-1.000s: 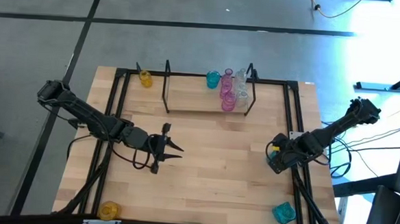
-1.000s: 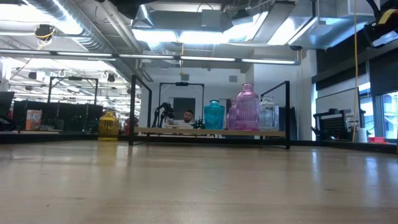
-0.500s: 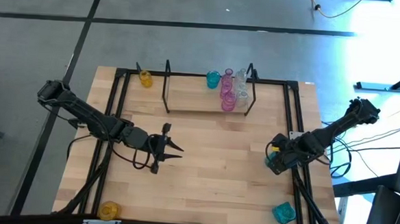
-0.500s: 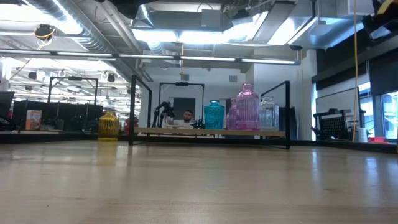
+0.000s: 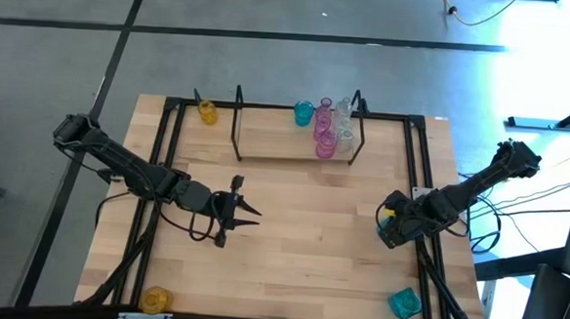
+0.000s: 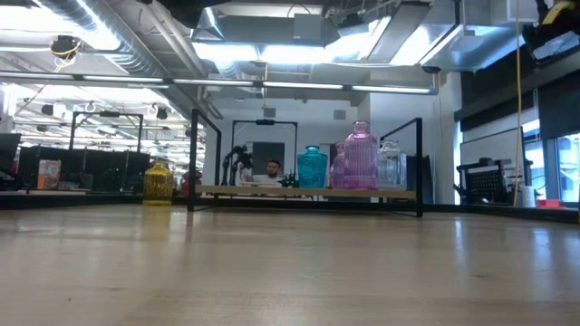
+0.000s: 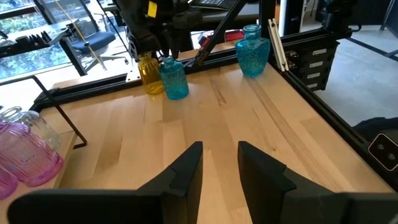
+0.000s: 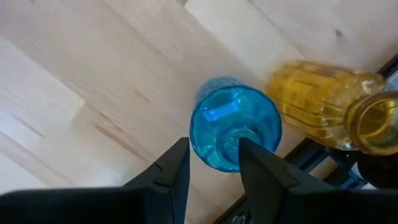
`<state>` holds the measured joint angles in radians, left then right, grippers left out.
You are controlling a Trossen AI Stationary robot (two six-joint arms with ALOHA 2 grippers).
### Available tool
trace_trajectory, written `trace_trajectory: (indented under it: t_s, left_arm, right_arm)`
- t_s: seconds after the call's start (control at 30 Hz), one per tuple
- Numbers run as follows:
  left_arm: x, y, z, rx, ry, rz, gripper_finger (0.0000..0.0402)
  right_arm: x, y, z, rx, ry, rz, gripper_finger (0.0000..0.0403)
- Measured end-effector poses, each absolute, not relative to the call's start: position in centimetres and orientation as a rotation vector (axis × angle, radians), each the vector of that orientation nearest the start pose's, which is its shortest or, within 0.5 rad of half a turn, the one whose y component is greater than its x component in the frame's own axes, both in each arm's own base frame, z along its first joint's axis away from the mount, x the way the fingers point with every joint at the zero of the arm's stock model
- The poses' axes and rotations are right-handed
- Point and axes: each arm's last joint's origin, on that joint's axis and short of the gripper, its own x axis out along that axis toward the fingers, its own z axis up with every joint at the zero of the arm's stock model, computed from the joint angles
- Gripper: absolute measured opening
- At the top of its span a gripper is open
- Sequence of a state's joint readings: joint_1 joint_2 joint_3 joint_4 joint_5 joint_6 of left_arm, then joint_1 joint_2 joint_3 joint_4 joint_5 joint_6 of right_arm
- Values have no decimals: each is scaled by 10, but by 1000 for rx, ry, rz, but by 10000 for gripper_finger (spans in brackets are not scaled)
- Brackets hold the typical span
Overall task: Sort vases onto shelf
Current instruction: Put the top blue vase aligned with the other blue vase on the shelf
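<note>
- I see the shelf [image 5: 295, 145] at the table's far edge, holding teal, pink and clear vases [image 5: 324, 127].
- My right gripper [image 8: 211, 165] hangs open above a blue vase [image 8: 233, 132] beside a yellow vase [image 8: 329, 112].
- My left gripper [image 5: 238, 211] waits mid-table, fingers parted.

Ahead of the left gripper's [image 7: 219, 163] parted fingers lies bare tabletop [image 5: 301, 229], open all the way to a yellow vase [image 7: 150, 74] and a blue vase [image 7: 173, 78] standing side by side below the right arm. Pink vases [image 7: 26, 154] crowd one flank. Directly below the right gripper [image 8: 211, 163] stands that blue vase [image 8: 234, 131], its mouth partly under the right finger; the yellow vase [image 8: 329, 113] sits just beside it, against the black rail [image 5: 424, 181], narrowing room on that side.
</note>
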<state>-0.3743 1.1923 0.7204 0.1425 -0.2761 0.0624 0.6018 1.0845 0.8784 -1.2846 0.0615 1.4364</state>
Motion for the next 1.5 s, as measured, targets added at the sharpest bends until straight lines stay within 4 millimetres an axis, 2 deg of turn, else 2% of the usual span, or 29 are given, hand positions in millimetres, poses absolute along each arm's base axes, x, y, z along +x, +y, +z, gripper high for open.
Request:
trace_trajectory:
  t_s: [0.2, 0.5, 0.63, 0.83, 0.97, 1.33, 1.5]
  left_arm:
    - [243, -87, 260, 167, 309, -107, 94]
    - [243, -87, 260, 167, 309, -107, 94]
    - [243, -87, 260, 167, 309, -107, 94]
    - [243, -87, 260, 167, 309, -107, 94]
    - [243, -87, 260, 168, 309, -107, 94]
    - [244, -87, 260, 168, 309, -106, 94]
    - [244, -87, 260, 167, 309, -106, 94]
  right_arm:
    - [126, 86, 230, 669, 1425, -630, 122]
    - [126, 86, 227, 652, 1438, -597, 119]
    - [126, 86, 227, 626, 1446, -573, 89]
    - [127, 86, 227, 603, 1434, -552, 12]
    - [129, 87, 227, 593, 1422, -530, 17]
    - [149, 95, 251, 504, 1170, -381, 8]
    - [166, 99, 259, 451, 1130, -349, 4]
